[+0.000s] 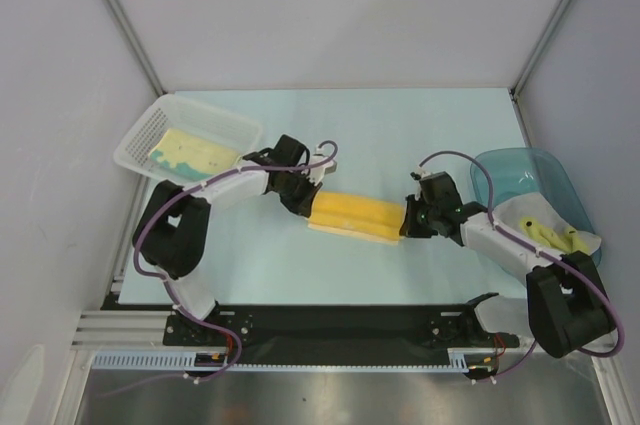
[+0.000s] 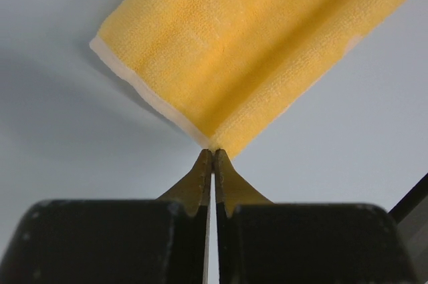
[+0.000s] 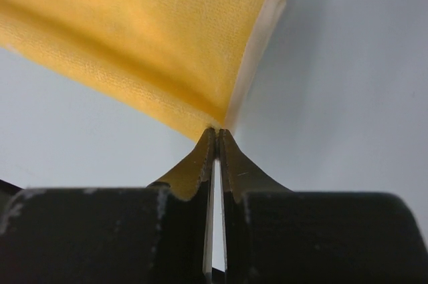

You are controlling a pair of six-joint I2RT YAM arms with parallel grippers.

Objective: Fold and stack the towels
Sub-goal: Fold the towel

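Yellow towel [image 1: 355, 215] — folded lengthwise — is pinched at opposite ends by left hand [image 1: 306, 209] and right hand [image 1: 407, 225].

yellow towel [image 1: 356, 215]: folded strip | left hand [image 1: 306, 203]: at its left end | right hand [image 1: 408, 221]: at right end

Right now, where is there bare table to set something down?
Free: the far stretch between white mesh basket and blue translucent tub; the near strip before the orange-yellow cloth towel. Crowded: mid-table, left gripper and right gripper pinching it.
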